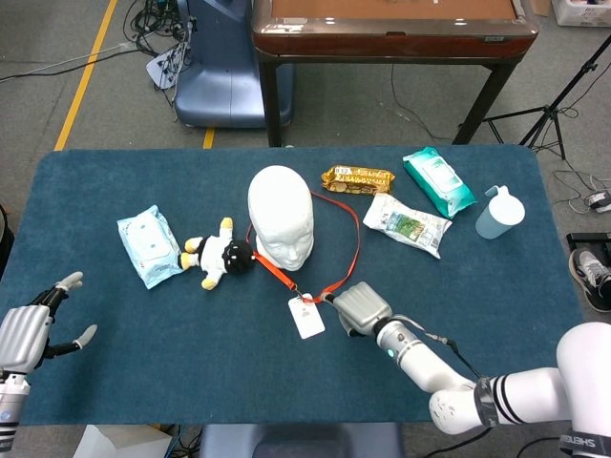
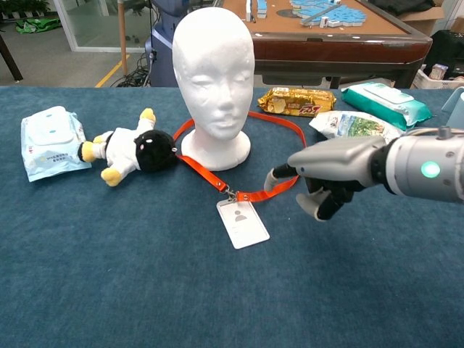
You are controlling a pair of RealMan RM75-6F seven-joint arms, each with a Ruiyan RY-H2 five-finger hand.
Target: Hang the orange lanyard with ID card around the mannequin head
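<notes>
The orange lanyard [image 2: 255, 127] lies flat on the blue table [image 1: 115, 353] in a loop around the bottom of the white mannequin head [image 2: 214, 69], with its ID card [image 2: 243, 223] in front. The right hand [image 2: 330, 174] sits just beside the strap with curled fingers; I cannot tell if it holds it. The left hand [image 1: 33, 329] is far off, fingers spread, holding nothing.

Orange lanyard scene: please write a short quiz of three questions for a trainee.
1. True or false: the orange lanyard lies on the table around the base of the mannequin head.
2. Which hand is beside the ID card? A) left B) right
3. The plush toy lies between the mannequin head and the ____.

Key: 1 true; 2 B, the right hand; 3 wet wipes pack.
</notes>
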